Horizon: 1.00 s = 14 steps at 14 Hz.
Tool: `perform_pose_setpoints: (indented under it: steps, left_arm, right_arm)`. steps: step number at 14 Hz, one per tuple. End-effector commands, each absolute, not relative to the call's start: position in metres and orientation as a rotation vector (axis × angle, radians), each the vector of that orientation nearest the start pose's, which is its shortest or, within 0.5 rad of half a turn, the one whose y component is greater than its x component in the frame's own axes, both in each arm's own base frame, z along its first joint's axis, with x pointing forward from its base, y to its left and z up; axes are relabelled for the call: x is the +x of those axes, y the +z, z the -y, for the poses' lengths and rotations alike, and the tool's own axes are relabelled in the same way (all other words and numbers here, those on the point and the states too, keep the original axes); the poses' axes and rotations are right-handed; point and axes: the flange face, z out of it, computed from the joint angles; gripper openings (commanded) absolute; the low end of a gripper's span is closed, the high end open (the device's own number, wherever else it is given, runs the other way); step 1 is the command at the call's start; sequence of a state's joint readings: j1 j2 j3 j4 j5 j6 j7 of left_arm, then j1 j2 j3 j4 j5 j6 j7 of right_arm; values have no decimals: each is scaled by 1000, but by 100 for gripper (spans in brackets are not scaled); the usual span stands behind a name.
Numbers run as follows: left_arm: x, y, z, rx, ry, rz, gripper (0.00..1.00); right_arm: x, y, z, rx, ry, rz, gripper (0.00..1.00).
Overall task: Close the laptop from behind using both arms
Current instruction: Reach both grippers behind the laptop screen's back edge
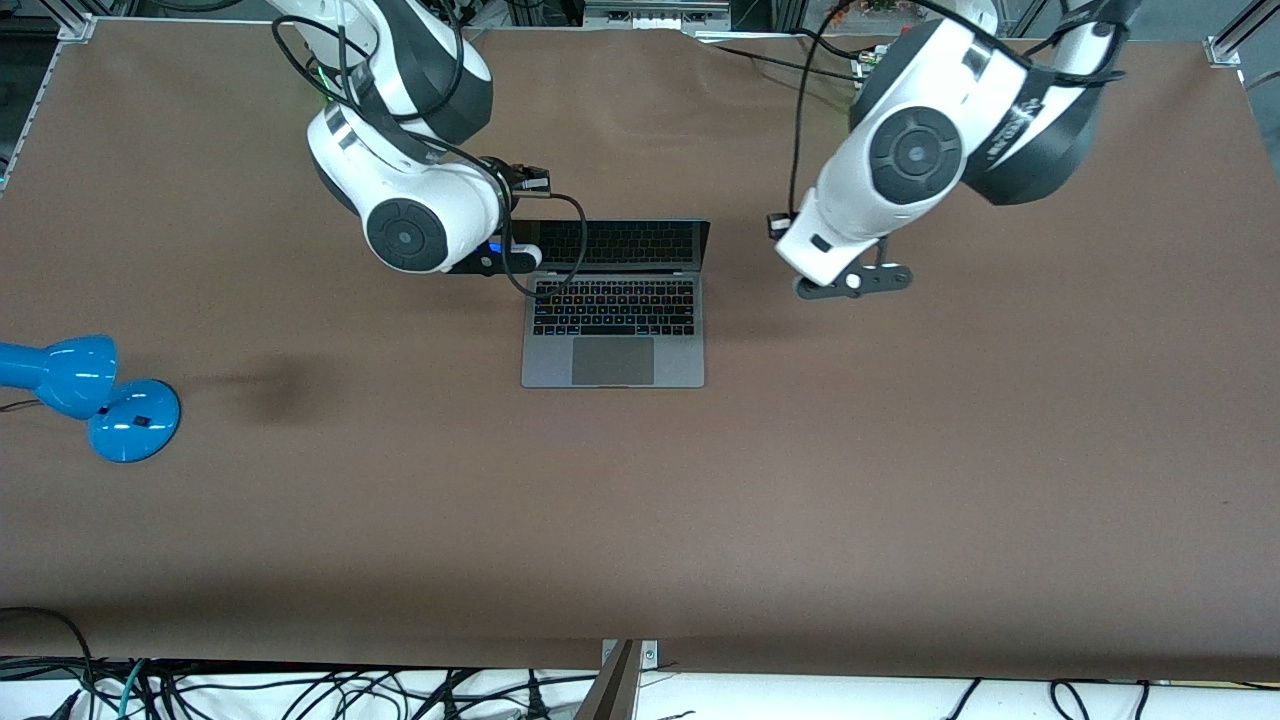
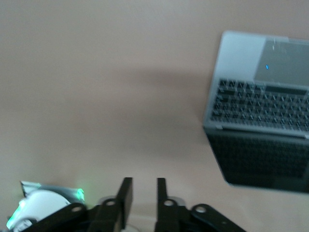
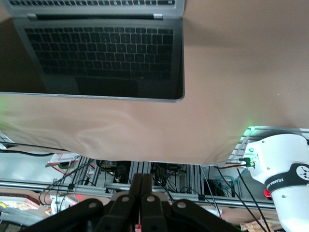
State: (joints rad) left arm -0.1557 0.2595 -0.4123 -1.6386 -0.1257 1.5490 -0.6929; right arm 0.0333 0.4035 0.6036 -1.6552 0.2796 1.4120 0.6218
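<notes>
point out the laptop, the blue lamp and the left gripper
laptop (image 1: pixel 612 361), front view, on the trackpad of its open base.
blue lamp (image 1: pixel 133 421), front view, on its round base.
left gripper (image 2: pixel 144 199), left wrist view, midway between its two black fingertips, slightly apart.

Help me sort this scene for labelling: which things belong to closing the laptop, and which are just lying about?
Part of the job:
- laptop, open at mid-table
- right end effector, fingers shut, above the lid's top edge
- left end effector, slightly open, over bare table toward the left arm's end

Just lying about:
- blue desk lamp, at the right arm's end
</notes>
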Motion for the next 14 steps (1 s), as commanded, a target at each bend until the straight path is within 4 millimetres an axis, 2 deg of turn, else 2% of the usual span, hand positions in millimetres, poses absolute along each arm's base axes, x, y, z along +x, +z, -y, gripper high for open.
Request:
perform_pose_setpoints:
  steps: [1, 4, 6, 11, 14]
  left_arm:
    - [506, 441, 323, -3085, 808, 267, 0]
    - [495, 409, 351, -3054, 931, 239, 0]
    - [484, 399, 367, -3026, 954, 233, 0]
    - [443, 395, 413, -2973, 941, 174, 0]
    - [442, 394, 419, -2987, 914, 190, 0]
  right_arm:
    - [465, 382, -351, -2816, 1188, 30, 3]
    - [470, 368, -353, -2804, 1155, 30, 3]
    - [470, 356, -354, -2797, 1120, 44, 3]
    - [476, 339, -356, -2793, 1058, 40, 3]
    - [478, 333, -357, -2785, 1011, 58, 3]
